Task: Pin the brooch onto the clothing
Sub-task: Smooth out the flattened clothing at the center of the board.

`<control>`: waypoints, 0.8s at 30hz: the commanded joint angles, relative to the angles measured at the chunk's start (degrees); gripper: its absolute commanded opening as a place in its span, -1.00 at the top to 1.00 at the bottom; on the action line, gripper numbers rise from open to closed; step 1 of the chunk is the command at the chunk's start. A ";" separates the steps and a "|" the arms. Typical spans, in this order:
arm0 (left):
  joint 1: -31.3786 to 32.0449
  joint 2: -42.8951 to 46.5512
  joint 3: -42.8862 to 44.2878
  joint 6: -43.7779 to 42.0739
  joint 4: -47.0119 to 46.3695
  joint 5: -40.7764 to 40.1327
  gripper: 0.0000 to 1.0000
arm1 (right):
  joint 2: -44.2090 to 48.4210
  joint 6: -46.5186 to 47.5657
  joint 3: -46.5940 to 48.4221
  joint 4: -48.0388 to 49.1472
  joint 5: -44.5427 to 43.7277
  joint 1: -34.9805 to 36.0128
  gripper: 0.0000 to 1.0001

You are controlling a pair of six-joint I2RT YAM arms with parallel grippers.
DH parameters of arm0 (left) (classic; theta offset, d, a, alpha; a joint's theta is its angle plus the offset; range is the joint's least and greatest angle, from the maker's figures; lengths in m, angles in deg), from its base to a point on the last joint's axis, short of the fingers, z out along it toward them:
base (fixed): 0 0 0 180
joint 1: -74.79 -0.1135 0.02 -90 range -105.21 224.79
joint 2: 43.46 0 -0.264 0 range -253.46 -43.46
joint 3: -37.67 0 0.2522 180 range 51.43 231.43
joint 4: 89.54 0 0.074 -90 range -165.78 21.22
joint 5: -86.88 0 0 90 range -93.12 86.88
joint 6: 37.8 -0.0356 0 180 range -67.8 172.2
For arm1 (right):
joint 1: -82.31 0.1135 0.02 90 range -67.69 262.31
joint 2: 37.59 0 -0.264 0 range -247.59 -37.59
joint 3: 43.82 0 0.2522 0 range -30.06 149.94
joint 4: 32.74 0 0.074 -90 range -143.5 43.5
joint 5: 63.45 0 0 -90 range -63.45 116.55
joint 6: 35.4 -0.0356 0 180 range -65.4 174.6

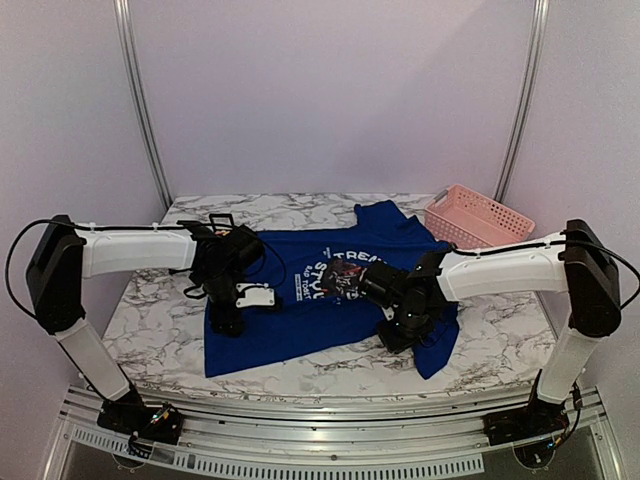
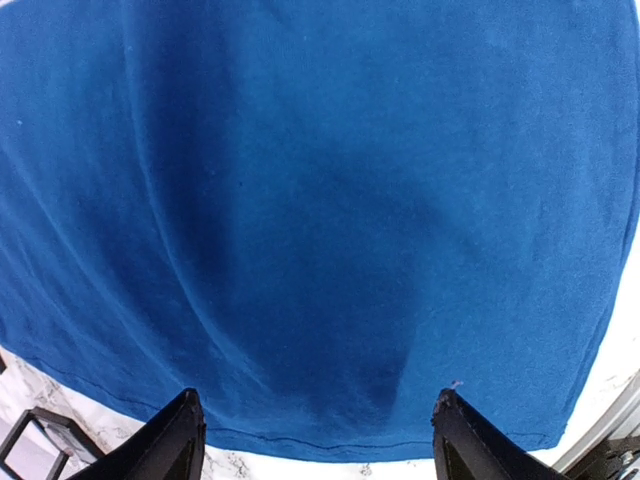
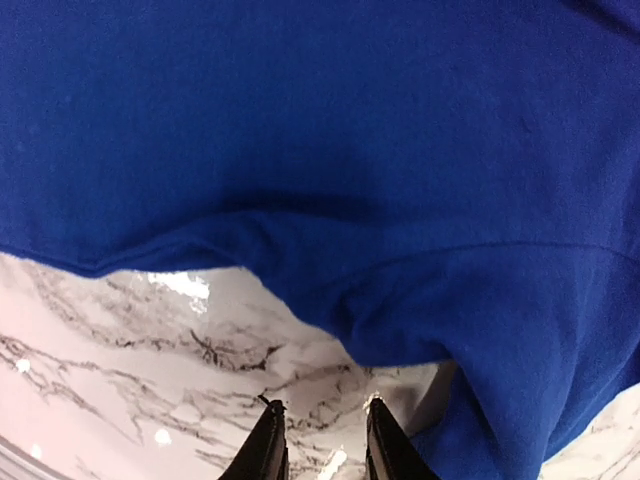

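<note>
Nearest me, the right pincer [image 3: 321,403] hangs low over the marble surface [image 1: 160,300], just off the near right edge of the clothing [image 1: 290,330]. Its jaws are parted only narrowly, with bare marble showing between them, so it grips nothing. The blue fabric just beyond it is rucked into a fold. I judge that is why it sits at this edge, where there is loose material to take hold of.

A little further in, the left pincer [image 2: 318,398] sits over the near left part of the clothing. Its jaws are wide and empty, with plain blue fabric between them and the hem close below. That looks to me like a stance for steadying the fabric against a pin's push.

Past both, the print [image 1: 325,270] lies mid-chest, partly masked by the right arm.

The brooch I cannot find. Neither wrist view shows it, and from above it is too small to pick out.

Farthest off, a pink basket [image 1: 478,215] stands near the far sleeve.
</note>
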 commanded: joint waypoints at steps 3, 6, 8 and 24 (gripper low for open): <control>-1.89 2.29 -4.00 1.46 -0.19 -0.11 -0.56 | -2.84 4.43 1.01 4.51 -5.60 -2.84 0.42; -2.35 3.40 -5.94 1.28 -0.52 -1.08 -0.56 | -2.60 6.09 0.82 6.50 -4.17 -3.55 0.35; -2.48 3.73 -6.37 1.76 -0.79 -0.89 -0.56 | -2.93 7.22 0.46 6.95 -4.00 -3.87 0.34; -2.49 1.58 -3.83 3.27 0.47 0.04 -0.56 | -4.30 16.41 1.83 13.68 -2.52 -6.63 0.51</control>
